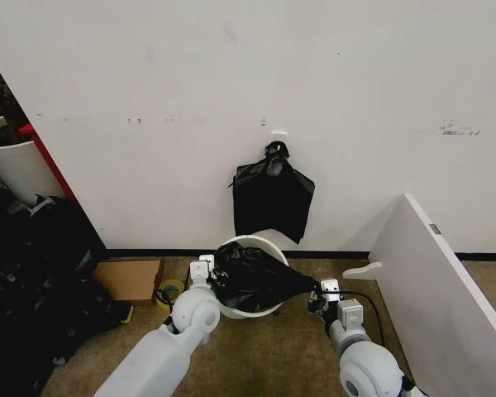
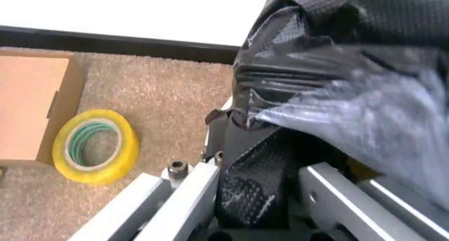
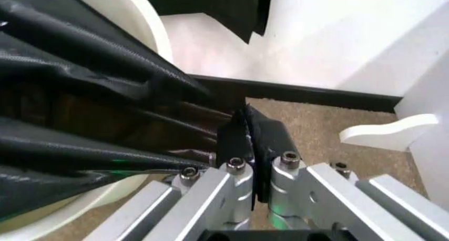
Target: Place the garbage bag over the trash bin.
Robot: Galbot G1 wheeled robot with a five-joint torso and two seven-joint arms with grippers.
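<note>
On the carpeted floor by the white wall: one small round white plastic trash bin [image 1: 246, 310], bucket-shaped, its rolled rim showing behind and below the bag.
Bags, counted: two black ones. One thin, glossy, crinkled black plastic garbage bag [image 1: 252, 279] is stretched across the bin's mouth; one flat, squarish black bag with a knotted top [image 1: 272, 200] hangs on the wall just above, apart from the bin.
Garbage bag, look: shiny and wrinkled, bulging wide over the bin on the robot's left, then tapering into taut folds toward the right tool. The right wrist view shows long tight pleats [image 3: 91, 93] running from the bin's rim to the tool.
Tools, counted: two, both at work.
Left tool [image 1: 205, 273]: at the bin's left edge, clamped on the bag's plastic; the left wrist view shows black film bunched between its silver fingers [image 2: 186, 191].
Right tool [image 1: 322, 291]: just right of the bin, pinching a gathered corner of the bag between its closed fingers [image 3: 232, 186].
Other things, one each: a yellow roll of tape [image 2: 91, 145] on the carpet, a brown cardboard box [image 1: 131, 279] beside it, and a white leaning panel [image 1: 434, 273] at right.
</note>
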